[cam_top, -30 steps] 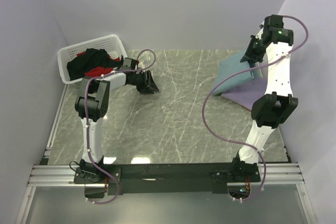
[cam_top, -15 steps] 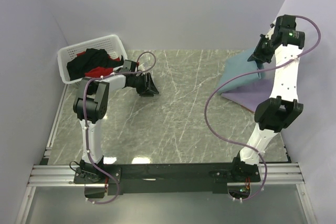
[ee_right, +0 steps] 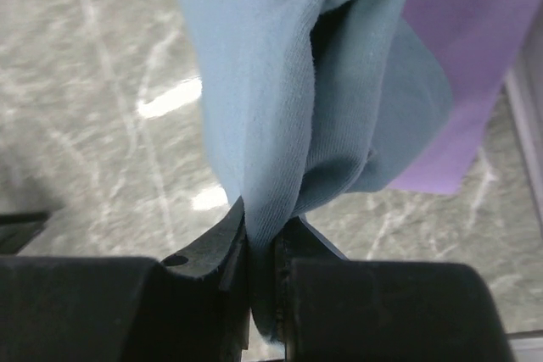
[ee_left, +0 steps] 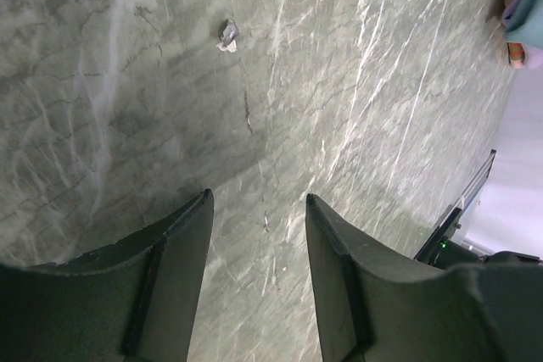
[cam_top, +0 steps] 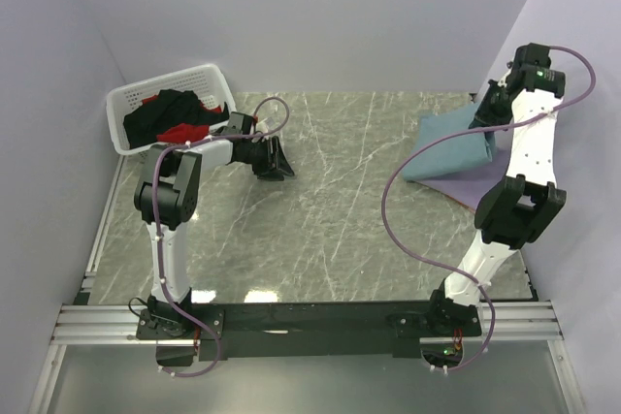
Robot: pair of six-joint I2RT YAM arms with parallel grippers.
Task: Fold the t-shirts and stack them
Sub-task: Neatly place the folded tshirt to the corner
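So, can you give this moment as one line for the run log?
right end effector: shut on teal shirt, above purple shirt | left end effector: open, empty, over table | basket: black shirt, red shirt

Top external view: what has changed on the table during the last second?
The right fingers, shut on the teal t-shirt, swung toward the right wall, dragging it further over the purple t-shirt. The left fingers, open, and the basket stayed put.
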